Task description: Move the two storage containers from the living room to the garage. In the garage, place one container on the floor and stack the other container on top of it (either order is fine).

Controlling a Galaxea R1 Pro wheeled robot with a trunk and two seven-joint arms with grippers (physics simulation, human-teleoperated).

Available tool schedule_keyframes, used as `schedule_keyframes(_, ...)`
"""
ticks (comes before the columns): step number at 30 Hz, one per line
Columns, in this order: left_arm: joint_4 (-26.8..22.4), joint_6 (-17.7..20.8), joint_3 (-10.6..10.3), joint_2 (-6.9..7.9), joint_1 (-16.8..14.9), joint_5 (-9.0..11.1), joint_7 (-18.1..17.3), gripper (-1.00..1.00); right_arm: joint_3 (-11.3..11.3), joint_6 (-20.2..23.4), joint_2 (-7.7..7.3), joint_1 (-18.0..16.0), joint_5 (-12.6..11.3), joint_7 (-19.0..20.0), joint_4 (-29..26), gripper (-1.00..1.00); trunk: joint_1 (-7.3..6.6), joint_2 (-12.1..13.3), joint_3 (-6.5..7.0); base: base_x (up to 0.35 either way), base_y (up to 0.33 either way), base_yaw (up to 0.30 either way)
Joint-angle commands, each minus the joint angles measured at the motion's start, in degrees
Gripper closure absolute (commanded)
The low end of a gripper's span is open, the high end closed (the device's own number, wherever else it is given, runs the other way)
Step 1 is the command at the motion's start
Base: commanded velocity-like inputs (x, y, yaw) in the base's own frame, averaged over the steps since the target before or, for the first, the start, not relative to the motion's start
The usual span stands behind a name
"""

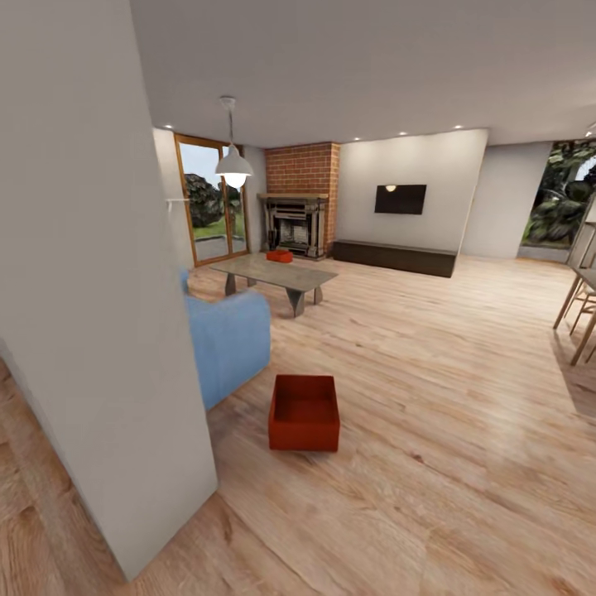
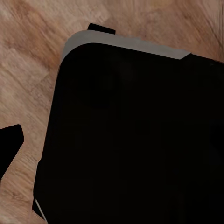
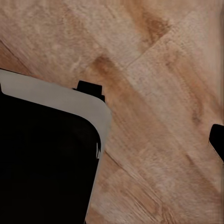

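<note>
In the head view, one red-orange open-top storage container (image 1: 304, 412) stands on the living room's wood floor, just right of the blue sofa (image 1: 229, 341). The second storage container (image 1: 280, 256) sits on the low grey table (image 1: 285, 276) further back, in front of the brick fireplace (image 1: 300, 211). Both wrist views look down on wood planks and the robot's black base. My left gripper (image 2: 112, 149) shows one dark fingertip (image 2: 10, 144) at the frame's edge, with nothing held. My right gripper (image 3: 112, 140) likewise shows one fingertip (image 3: 217, 139), also empty. The jaws look spread wide.
A white wall corner (image 1: 108, 314) stands close on the left and hides part of the sofa. Wooden chairs (image 1: 579, 310) stand at the right edge. A dark TV bench (image 1: 396, 257) runs along the far wall. Open wood floor (image 1: 447, 389) lies right of the near container.
</note>
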Motion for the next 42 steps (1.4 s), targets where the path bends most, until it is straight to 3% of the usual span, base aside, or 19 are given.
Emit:
schedule_keyframes(1,0.0,-0.1,0.0,-0.01,0.0,0.3,0.0,-1.00,0.2,-0.3,0.01,-0.1,0.0,-0.1,0.2,-1.00,0.03,0.0,-0.05,0.323,0.000,0.000)
schedule_keyframes(19,0.0,-0.1,0.0,0.00,0.0,0.2,0.0,-1.00,0.0,-0.1,0.20,-0.1,-0.1,-0.2,0.2,-1.00,0.03,0.0,-0.05,0.323,0.000,-0.092)
schedule_keyframes(42,0.0,-0.1,0.0,0.02,0.0,0.3,0.0,-1.00,0.0,-0.1,0.18,-0.1,-0.1,-0.2,0.2,-1.00,0.03,0.0,-0.05,0.323,0.000,-0.005)
